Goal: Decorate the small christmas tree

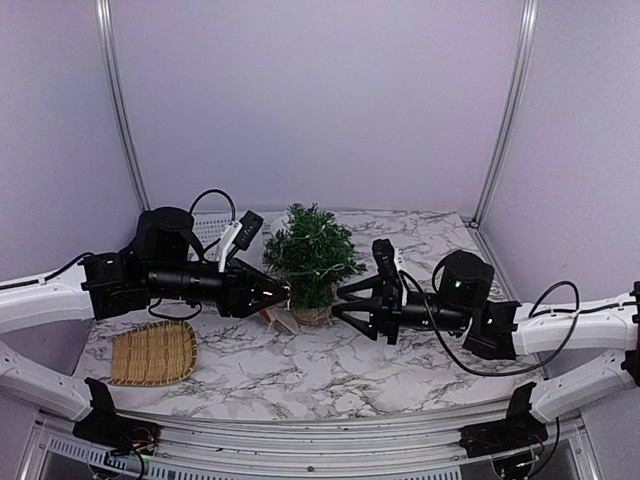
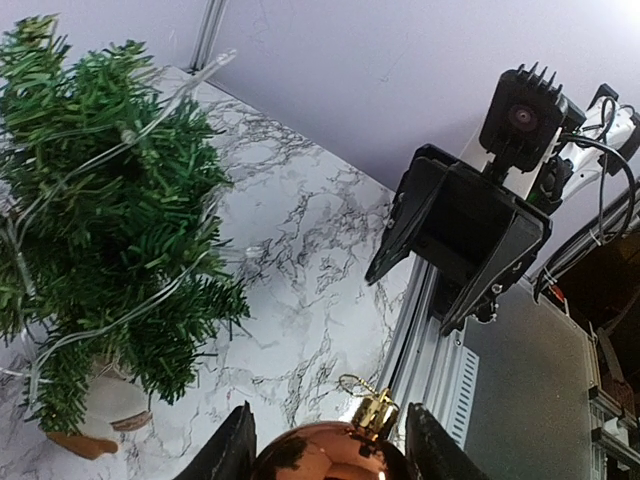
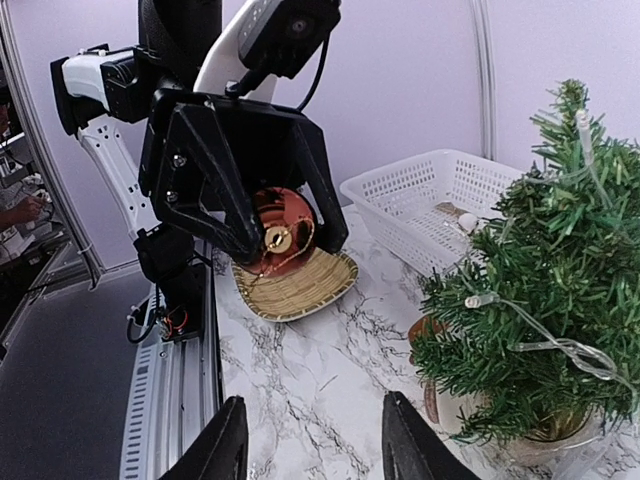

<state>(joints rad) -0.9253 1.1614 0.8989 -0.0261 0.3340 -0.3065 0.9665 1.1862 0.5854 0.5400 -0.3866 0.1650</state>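
Note:
The small christmas tree [image 1: 310, 255] stands mid-table in a tan pot, a clear string of lights draped over its green branches [image 2: 110, 220]. Just left of it, my left gripper [image 1: 277, 296] is shut on a shiny copper bauble [image 2: 330, 455] whose gold cap and hanging loop [image 2: 375, 410] point toward the right arm. In the right wrist view the bauble [image 3: 272, 222] sits between the left gripper's black fingers. My right gripper [image 1: 340, 300] hovers just right of the tree's base, facing the left gripper, open with nothing between its fingers [image 3: 228, 445].
A woven bamboo tray [image 1: 153, 352] lies at the front left. A white plastic basket [image 3: 430, 205] sits at the back, left of the tree. The metal rail [image 2: 425, 340] runs along the table's near edge.

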